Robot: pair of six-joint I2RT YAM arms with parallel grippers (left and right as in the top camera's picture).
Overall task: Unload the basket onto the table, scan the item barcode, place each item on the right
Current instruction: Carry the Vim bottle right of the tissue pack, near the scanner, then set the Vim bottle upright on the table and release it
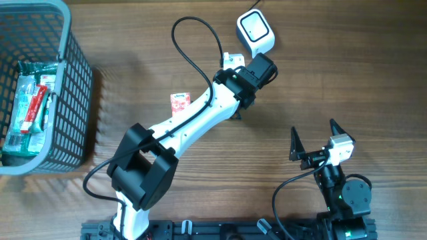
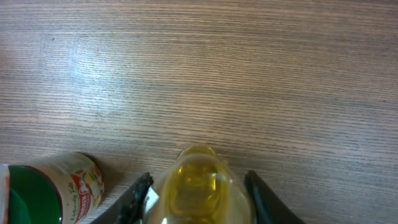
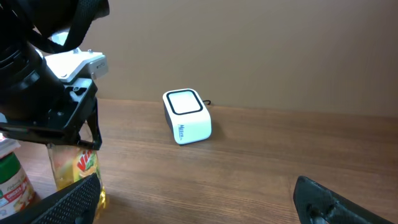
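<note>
A clear bottle of yellow drink (image 2: 199, 186) stands upright on the wooden table, its red-and-green label showing in the right wrist view (image 3: 73, 167). My left gripper (image 2: 198, 200) reaches down over it, one jaw on each side. The left finger (image 2: 138, 194) touches a white tag on the bottle, and a thin gap shows at the right finger. From overhead the bottle is hidden under the left gripper (image 1: 248, 77). The white barcode scanner (image 1: 255, 31) sits just beyond it (image 3: 185, 116). My right gripper (image 1: 313, 137) stands open and empty near the front right.
A can with a green lid (image 2: 50, 190) stands just left of the bottle (image 3: 12, 180). A small red-and-white packet (image 1: 179, 103) lies beside the left arm. A grey mesh basket (image 1: 73, 87) holding several packaged goods (image 1: 30, 100) sits at the far left.
</note>
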